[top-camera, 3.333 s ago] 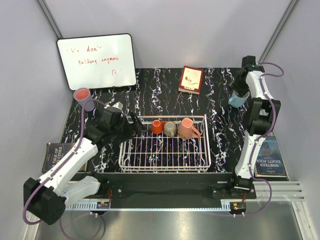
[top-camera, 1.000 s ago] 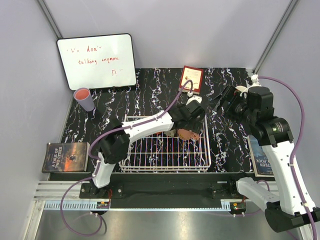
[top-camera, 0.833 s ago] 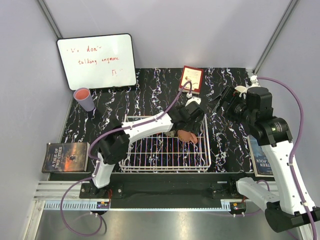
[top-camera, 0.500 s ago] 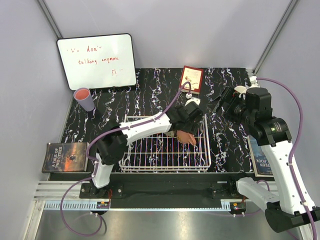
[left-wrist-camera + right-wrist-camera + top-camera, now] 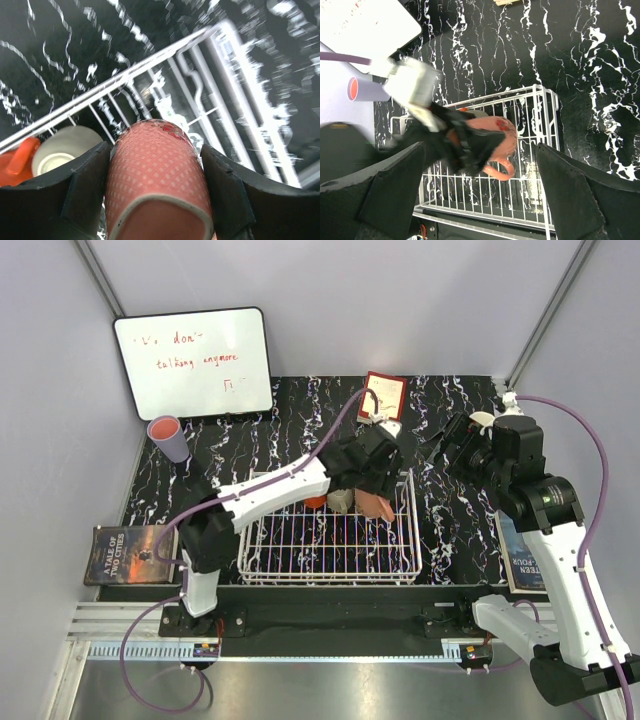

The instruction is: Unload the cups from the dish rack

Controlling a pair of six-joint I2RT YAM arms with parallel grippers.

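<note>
The left gripper, clamped around the salmon-pink mug, is tipping the mug over the dish rack at centre frame. The mug is likely being set down now. The right gripper hangs open and empty at upper right.

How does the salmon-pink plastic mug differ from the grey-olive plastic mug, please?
The salmon-pink plastic mug is clamped in the left gripper's jaws; the grey-olive plastic mug sits free in the white wire dish rack. Salmon-pink is dotted, grey-olive plain. Both are cups.
</note>
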